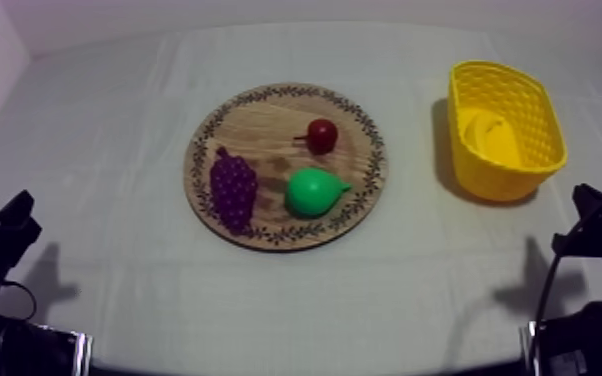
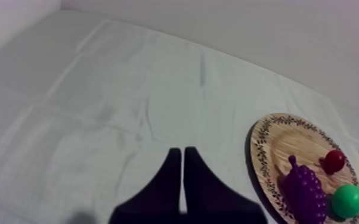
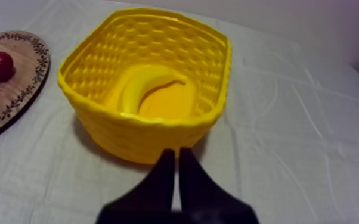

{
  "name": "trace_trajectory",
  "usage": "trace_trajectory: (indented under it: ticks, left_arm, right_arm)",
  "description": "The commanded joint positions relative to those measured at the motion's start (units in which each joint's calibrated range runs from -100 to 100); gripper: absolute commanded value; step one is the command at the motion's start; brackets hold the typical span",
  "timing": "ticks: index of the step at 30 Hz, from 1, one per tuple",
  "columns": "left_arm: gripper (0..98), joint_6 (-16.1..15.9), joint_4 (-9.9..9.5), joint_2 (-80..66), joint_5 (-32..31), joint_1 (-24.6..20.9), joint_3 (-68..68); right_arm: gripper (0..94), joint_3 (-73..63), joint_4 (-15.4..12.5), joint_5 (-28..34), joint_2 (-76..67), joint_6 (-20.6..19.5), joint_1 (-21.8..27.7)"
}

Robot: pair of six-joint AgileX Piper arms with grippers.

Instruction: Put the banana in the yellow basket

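while my right pincer rests closed, empty, the banana lies just ahead — inside the yellow basket.

top camera slants down over table; both wrist views share board.

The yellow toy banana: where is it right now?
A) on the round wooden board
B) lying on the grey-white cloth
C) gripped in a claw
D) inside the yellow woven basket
D: the curved yellow toy banana lies on the floor of the yellow woven basket.
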Motion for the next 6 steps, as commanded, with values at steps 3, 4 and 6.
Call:
trace_trajectory:
  ticks: [3,4,6]
  left_arm:
    - [0.1,0.02,-0.02,-0.03,0.0,0.0,0.03]
    - [0.1,0.01,-0.02,-0.03,0.0,0.0,0.03]
    - [0.1,0.02,-0.02,-0.03,0.0,0.0,0.03]
  right_arm:
    - [0.6,0.03,0.01,-0.03,-0.05,0.01,-0.02]
    - [0.6,0.03,0.01,-0.03,-0.05,0.01,-0.02]
    - [0.6,0.03,0.01,-0.03,-0.05,0.03,-0.02]
